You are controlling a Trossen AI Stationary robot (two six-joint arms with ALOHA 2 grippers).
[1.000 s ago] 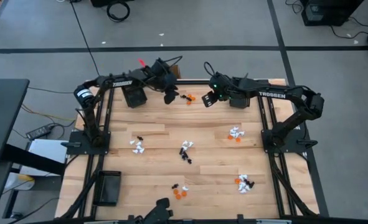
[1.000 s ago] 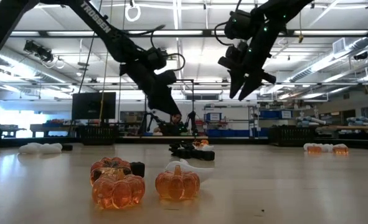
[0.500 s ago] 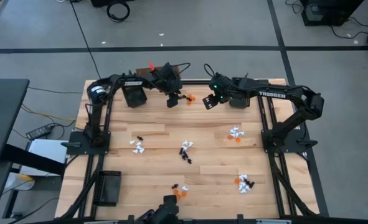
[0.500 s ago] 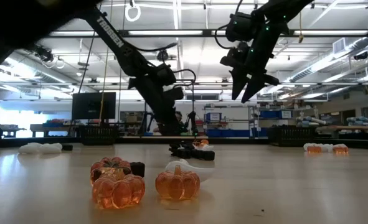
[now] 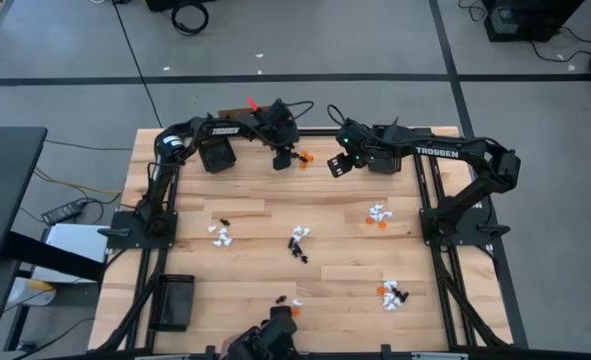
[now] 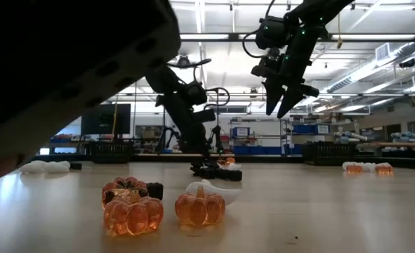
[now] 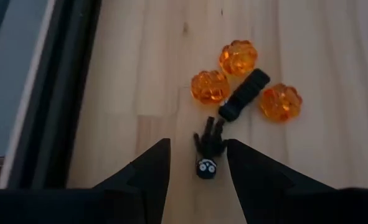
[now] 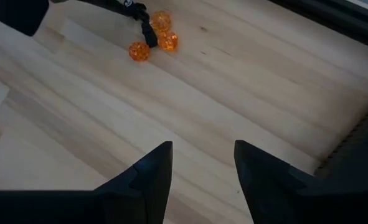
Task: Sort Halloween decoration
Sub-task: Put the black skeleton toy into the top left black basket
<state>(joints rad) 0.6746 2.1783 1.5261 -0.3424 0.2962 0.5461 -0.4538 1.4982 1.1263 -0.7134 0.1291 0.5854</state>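
Left end effector sits open and empty right over a black skeleton trinket beside three orange pumpkins at the counter's top centre, probably lining up a pick, while the right end effector hovers open nearby.

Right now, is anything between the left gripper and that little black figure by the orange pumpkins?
Nothing visible. The left gripper is open, with the black figure lying between its fingertips; the black bar and orange pumpkins sit just beyond it.
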